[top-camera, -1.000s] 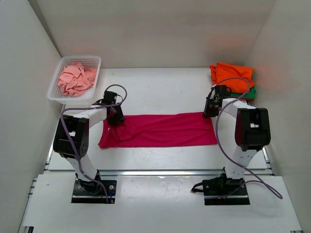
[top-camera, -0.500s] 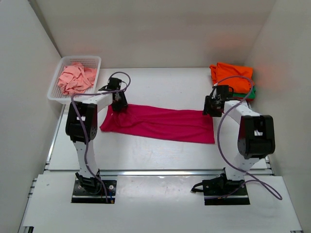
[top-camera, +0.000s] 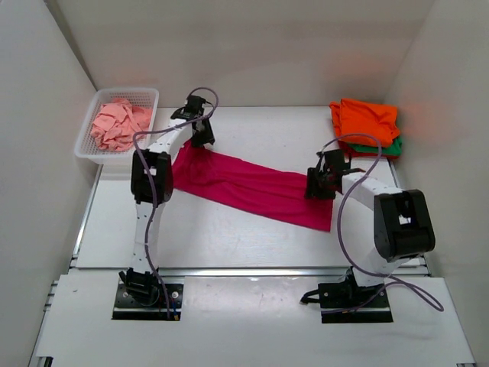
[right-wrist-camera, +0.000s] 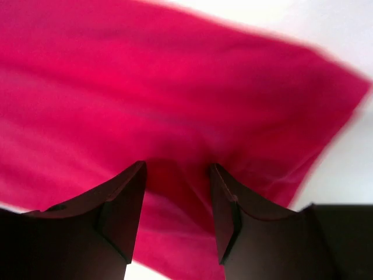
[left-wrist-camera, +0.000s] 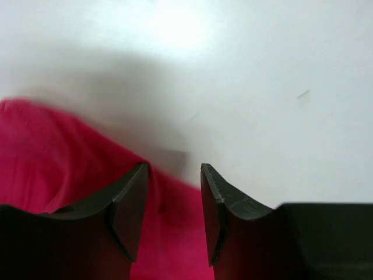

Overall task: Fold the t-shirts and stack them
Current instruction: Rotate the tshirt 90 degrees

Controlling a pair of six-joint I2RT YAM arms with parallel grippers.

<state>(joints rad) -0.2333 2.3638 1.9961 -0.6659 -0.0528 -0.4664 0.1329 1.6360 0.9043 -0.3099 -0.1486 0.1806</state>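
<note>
The magenta-pink t-shirt (top-camera: pixel 244 187) lies folded into a long band, slanting across the table from upper left to lower right. My left gripper (top-camera: pixel 200 141) is part open at its far left end; in the left wrist view (left-wrist-camera: pixel 173 169) the cloth (left-wrist-camera: pixel 58 151) sits between the fingers. My right gripper (top-camera: pixel 315 189) is part open at its right end; the cloth (right-wrist-camera: pixel 175 87) bunches between the fingers in the right wrist view (right-wrist-camera: pixel 178 166). The orange shirt (top-camera: pixel 365 118) lies folded on the green shirt (top-camera: pixel 391 147) at the back right. The salmon-pink shirt (top-camera: pixel 118 124) is crumpled in the basket. The red shirt shows beneath the orange one.
The white mesh basket (top-camera: pixel 126 92) stands at the back left against the wall. White walls close in the table on the left, back and right. The arm bases are at the near edge.
Both grippers have carried the magenta shirt: the left end has swung toward the back of the table, the right end has shifted left and nearer, so the band now slants.
</note>
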